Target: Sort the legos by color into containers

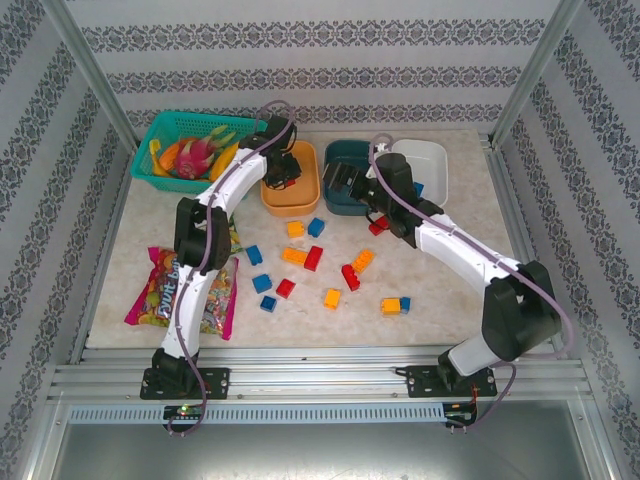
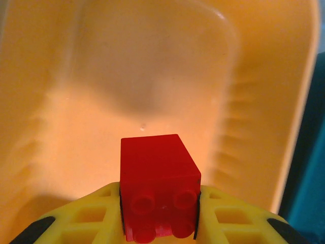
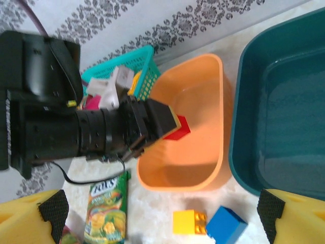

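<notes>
Left gripper (image 2: 160,216) is clamped on a small red plastic lego brick (image 2: 157,173), studs facing my wrist camera, and I see it held over the inside of the orange shallow plastic bowl (image 2: 264,101). Right gripper (image 3: 161,212) is spread wide with nothing between its fingers, just right of the orange bowl, by the dark teal plastic bowl (image 3: 284,101). A yellow brick (image 3: 189,221) and a blue brick (image 3: 226,226) lie side by side on the pale marbled table (image 1: 460,290) just nearer me than the orange bowl; the white plastic bowl (image 1: 428,160) sits further right
</notes>
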